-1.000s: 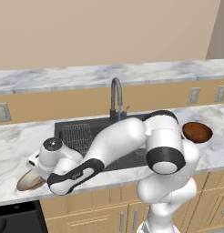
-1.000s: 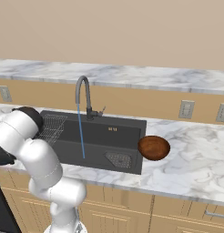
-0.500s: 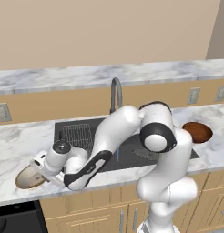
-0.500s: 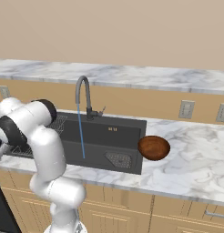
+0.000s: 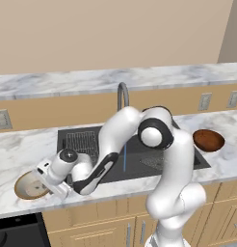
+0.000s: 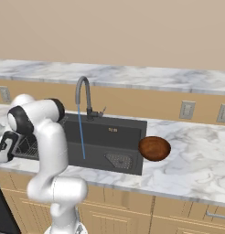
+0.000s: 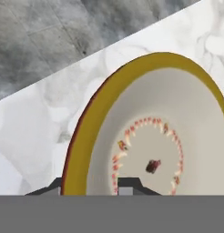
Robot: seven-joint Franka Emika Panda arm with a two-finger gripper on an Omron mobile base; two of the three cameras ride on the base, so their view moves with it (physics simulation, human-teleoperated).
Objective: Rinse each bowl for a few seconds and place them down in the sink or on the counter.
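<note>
The tan bowl [image 5: 29,185] with a cream speckled inside rests on the white marble counter [image 5: 14,147] left of the black sink [image 5: 139,149]. My gripper [image 5: 47,182] is low at the bowl's right rim. In the hand view my gripper [image 7: 89,190] is open, and the tan bowl [image 7: 155,136] has its yellow-brown rim standing between the two fingertips [image 7: 128,185]. The glossy reddish-brown bowl [image 5: 208,140] lies on the counter right of the sink, also seen as a reddish-brown bowl [image 6: 154,148]. A thin water stream [image 6: 81,135] falls from the gooseneck tap [image 6: 82,91].
A wire rack [image 5: 82,141] fills the sink's left part and a mesh drain [image 6: 118,160] sits at its floor. The counter's front edge runs just beyond the tan bowl, with dark floor [image 7: 41,36] past it. A raised marble ledge [image 5: 67,82] spans the back.
The arm has shifted slightly, and the hand is still low by the tan bowl's rim. The reddish-brown bowl lies where it was, but the tan bowl has tipped flatter.
</note>
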